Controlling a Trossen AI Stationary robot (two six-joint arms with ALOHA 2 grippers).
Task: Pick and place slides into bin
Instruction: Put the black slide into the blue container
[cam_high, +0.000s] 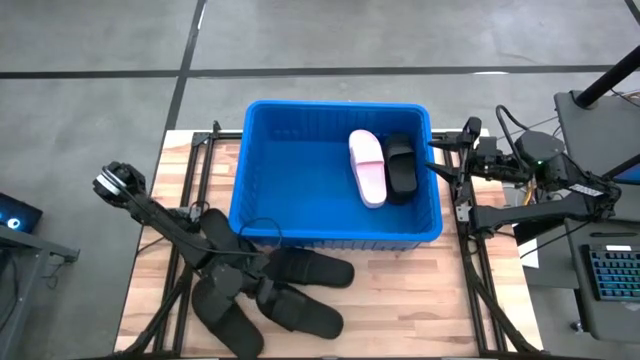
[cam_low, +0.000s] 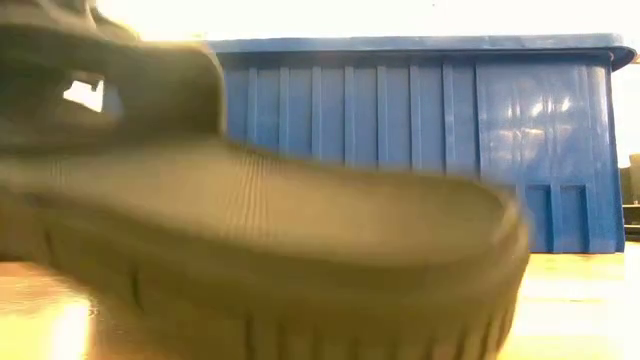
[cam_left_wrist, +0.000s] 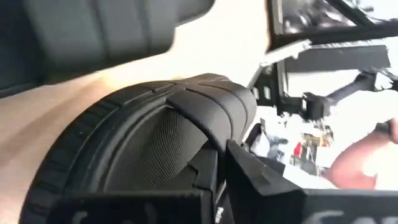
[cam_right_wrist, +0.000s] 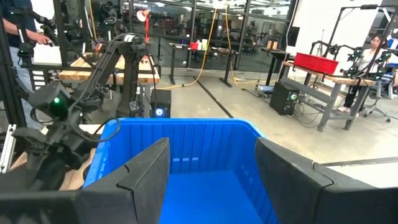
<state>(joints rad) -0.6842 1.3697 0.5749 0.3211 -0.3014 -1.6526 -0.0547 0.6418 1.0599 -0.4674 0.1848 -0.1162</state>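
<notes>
The blue bin (cam_high: 335, 235) stands mid-table and holds a pink slide (cam_high: 367, 168) and a black slide (cam_high: 401, 165) lying flat at its right end. Several black slides (cam_high: 312, 270) lie on the wood in front of the bin's near wall. My left gripper (cam_high: 252, 285) is low among them, on one black slide (cam_left_wrist: 155, 143) that fills its wrist view. A black slide (cam_low: 260, 230) also fills the low view, with the bin (cam_low: 420, 130) behind it. My right gripper (cam_right_wrist: 214, 186) is open and empty at the bin's right rim (cam_high: 437, 165). My left gripper is on the black slide at its wide strap (cam_left_wrist: 214, 109). One finger (cam_left_wrist: 249, 177) lies against the strap's edge over the footbed. The other finger is hidden by the slide and the gripper body. I cannot tell whether the slide is off the table.
Metal frame rails run along the table's left and right sides (cam_high: 465, 215). A keyboard (cam_high: 612, 275) and cables sit beyond the right edge. The right wrist view shows other benches and people (cam_right_wrist: 18, 25) in the room. Bare wood shows at the near right (cam_high: 410, 300).
</notes>
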